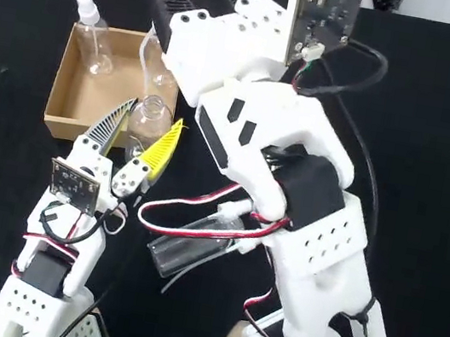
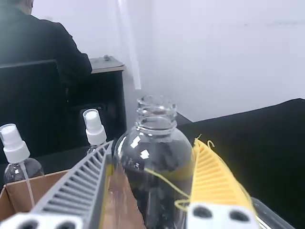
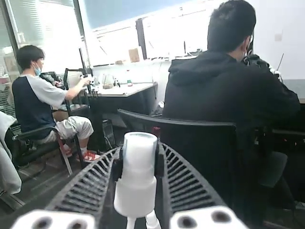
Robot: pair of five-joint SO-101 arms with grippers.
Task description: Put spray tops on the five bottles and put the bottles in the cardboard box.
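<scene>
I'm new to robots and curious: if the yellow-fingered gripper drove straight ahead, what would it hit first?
The left gripper holds the uncapped bottle between its fingers, so that comes first; beyond it, probably the cardboard box, though depth is unclear.

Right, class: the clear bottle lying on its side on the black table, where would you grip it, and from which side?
Probably across the round body of the lying bottle, near its base end, coming down from above with the jaws straddling its width. It lies flat, so both sides are free, while a red cable crosses its neck end.
</scene>
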